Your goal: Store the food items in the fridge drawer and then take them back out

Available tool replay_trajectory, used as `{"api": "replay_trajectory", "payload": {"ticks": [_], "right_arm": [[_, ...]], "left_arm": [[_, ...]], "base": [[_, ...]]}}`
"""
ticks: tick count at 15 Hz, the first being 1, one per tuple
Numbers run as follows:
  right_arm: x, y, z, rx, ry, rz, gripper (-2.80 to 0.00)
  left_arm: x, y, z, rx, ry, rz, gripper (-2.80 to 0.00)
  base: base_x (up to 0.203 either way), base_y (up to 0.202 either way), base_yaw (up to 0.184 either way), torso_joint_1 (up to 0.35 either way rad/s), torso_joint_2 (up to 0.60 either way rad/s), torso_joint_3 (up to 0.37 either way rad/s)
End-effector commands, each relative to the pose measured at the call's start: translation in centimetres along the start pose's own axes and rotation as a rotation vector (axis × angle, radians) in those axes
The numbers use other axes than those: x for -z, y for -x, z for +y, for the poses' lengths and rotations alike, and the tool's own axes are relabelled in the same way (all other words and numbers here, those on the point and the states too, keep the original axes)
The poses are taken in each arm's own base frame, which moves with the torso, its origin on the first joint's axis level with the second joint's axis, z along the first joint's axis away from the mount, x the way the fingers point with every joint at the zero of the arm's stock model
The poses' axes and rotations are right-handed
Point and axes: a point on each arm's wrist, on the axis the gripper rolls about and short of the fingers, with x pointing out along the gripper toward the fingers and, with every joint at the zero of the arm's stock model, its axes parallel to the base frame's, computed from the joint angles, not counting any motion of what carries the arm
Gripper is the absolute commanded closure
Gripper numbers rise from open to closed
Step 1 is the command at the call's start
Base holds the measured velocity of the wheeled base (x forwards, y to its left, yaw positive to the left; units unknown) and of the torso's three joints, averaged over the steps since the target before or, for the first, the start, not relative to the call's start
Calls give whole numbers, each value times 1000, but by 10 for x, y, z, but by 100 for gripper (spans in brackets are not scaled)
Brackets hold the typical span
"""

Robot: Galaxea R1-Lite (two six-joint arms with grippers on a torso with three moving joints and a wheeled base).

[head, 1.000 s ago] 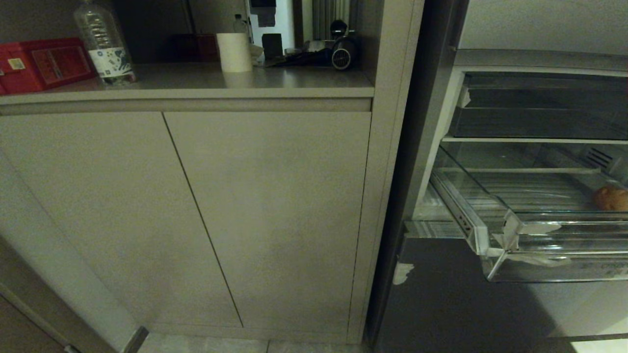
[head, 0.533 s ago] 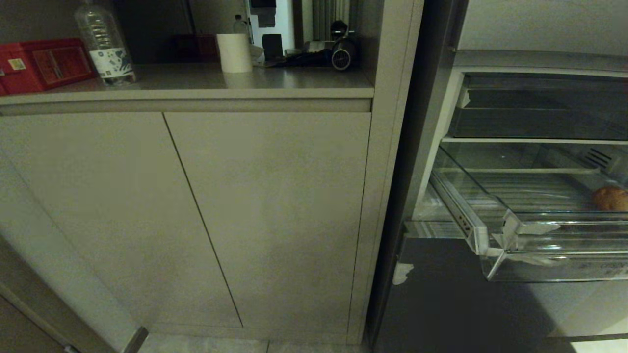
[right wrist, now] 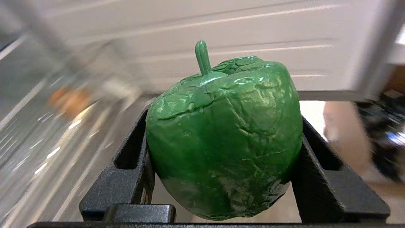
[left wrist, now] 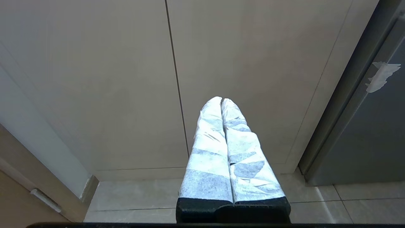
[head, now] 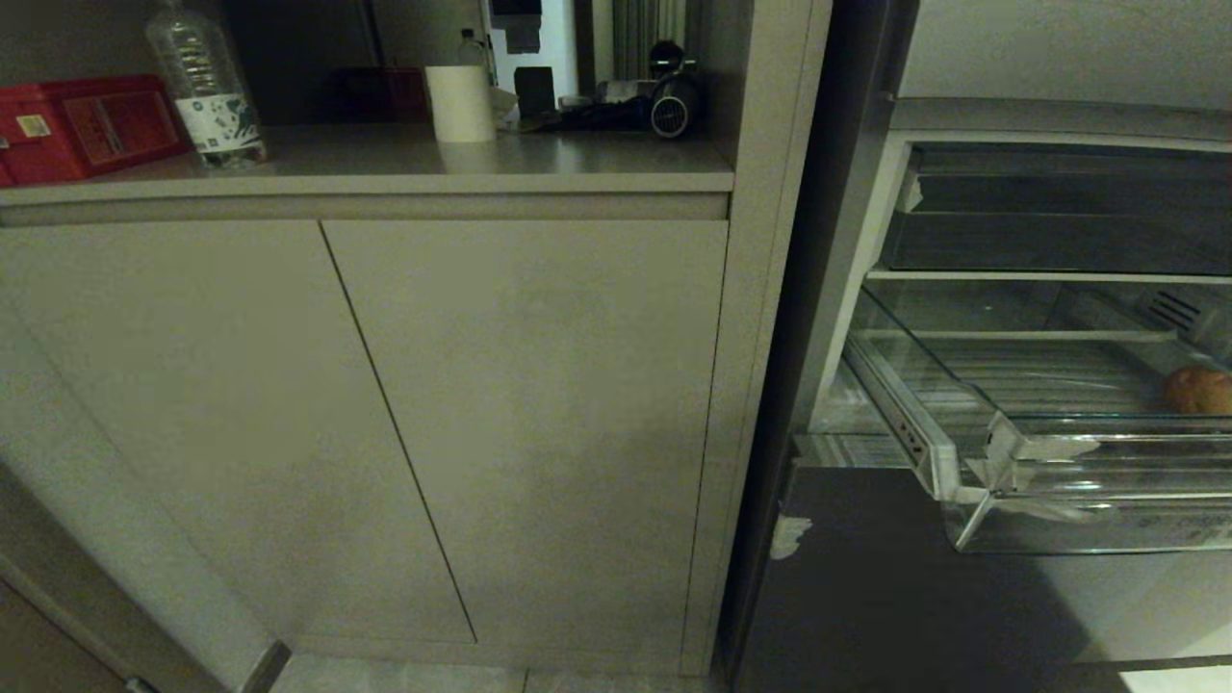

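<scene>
The right gripper is closed on a green bell pepper, a glossy, wrinkled-skinned food item with a short green stem pointing up; the two black fingers press against its opposite sides and the pepper fills the gap between them completely. This gripper does not show in the head view, so its place in the room can only be read from its own camera, where the background is streaked with blur: a smear of clear ribbed plastic and an orange-brown blob lie off to one side of the pepper, and pale horizontal slats lie behind it. Whether that blob is the fruit in the drawer cannot be told for certain. In the head view the fridge drawer, a clear shallow bin with a ribbed floor and white tape scraps at its front corner, stands pulled out from the open fridge at the right edge. A small round orange-brown fruit rests on its floor toward the far right, partly cut off by the frame edge, well apart from the taped corner. Above the drawer sits a darker smoky bin. The left gripper hangs parked low in front of the beige cabinet doors, its white-wrapped fingers pressed together with nothing between them, pointing toward the seam between the doors above the tiled floor.
</scene>
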Motion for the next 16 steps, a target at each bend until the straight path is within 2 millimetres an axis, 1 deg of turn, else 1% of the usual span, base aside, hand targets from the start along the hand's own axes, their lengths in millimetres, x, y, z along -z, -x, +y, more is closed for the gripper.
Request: {"api": "replay_trajectory", "payload": {"ticks": [1, 4, 7, 12, 16], "right_arm": [[4, -14, -15, 117, -53, 8, 0], [0, -34, -37, 245, -92, -41, 0], [-6, -52, -64, 372, -136, -44, 0], [-23, -85, -122, 527, -189, -111, 0], [-53, -98, -170, 632, -214, -163, 0]], "left_arm": [[0, 0, 0, 0, 0, 0, 0], [0, 0, 0, 0, 0, 0, 0], [0, 0, 0, 0, 0, 1, 0], [0, 0, 0, 0, 0, 0, 0], [0, 0, 0, 0, 0, 0, 0]], "base": [[0, 0, 0, 0, 0, 0], [0, 0, 0, 0, 0, 0], [0, 0, 0, 0, 0, 0], [0, 0, 0, 0, 0, 0], [0, 0, 0, 0, 0, 0]]}}
